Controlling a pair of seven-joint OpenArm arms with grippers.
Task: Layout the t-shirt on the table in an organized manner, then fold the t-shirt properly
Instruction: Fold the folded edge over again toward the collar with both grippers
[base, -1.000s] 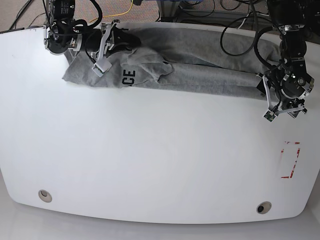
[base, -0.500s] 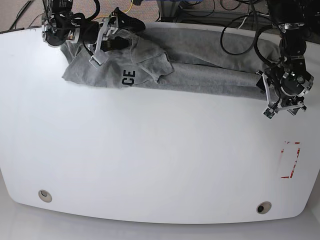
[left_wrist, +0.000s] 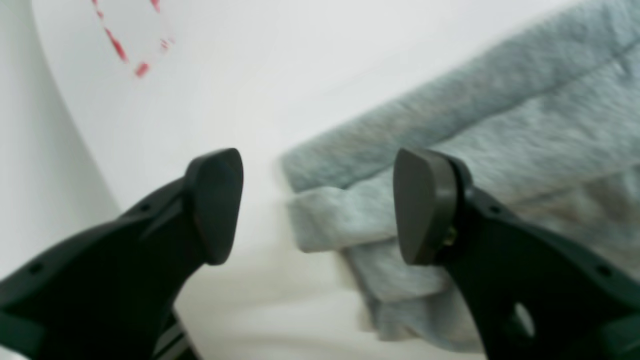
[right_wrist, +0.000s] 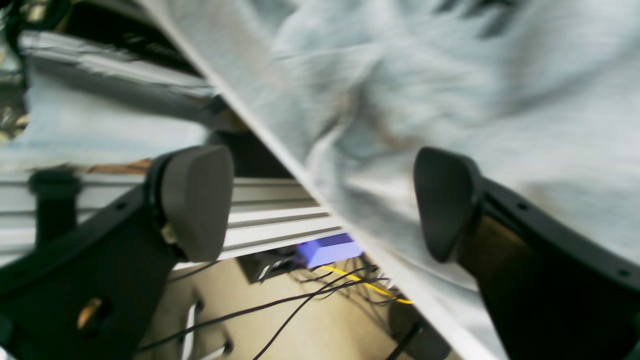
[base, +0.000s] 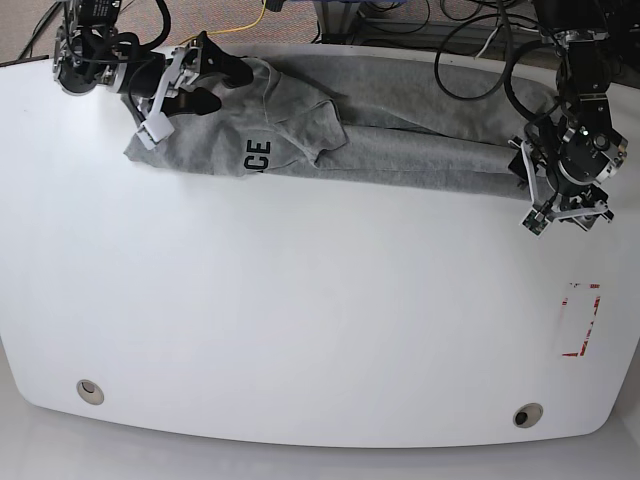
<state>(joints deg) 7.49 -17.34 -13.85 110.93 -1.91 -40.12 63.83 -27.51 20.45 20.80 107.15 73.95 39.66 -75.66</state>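
The grey t-shirt (base: 400, 150) lies bunched in a long strip along the far edge of the white table (base: 300, 320), with black letters (base: 258, 155) showing near its left end. My right gripper (base: 213, 82) hovers open over that left end. In the right wrist view the right gripper (right_wrist: 320, 200) holds nothing, with the t-shirt (right_wrist: 450, 75) and the table edge behind it. My left gripper (base: 537, 190) is open at the shirt's right end. In the left wrist view the left gripper (left_wrist: 320, 205) straddles a folded corner of the t-shirt (left_wrist: 500, 125), which lies loose on the table.
A red tape rectangle (base: 582, 320) marks the table's right side and shows again as red tape (left_wrist: 120, 47). Two grommet holes (base: 90, 390) (base: 527, 414) sit near the front edge. Cables (base: 480, 40) hang beyond the far edge, and more cables (right_wrist: 310, 295) lie on the floor.
My right gripper has let go of the shirt's left end, opened, and drawn back to the left. The cloth there has settled. My left arm shifted slightly up and stays open.
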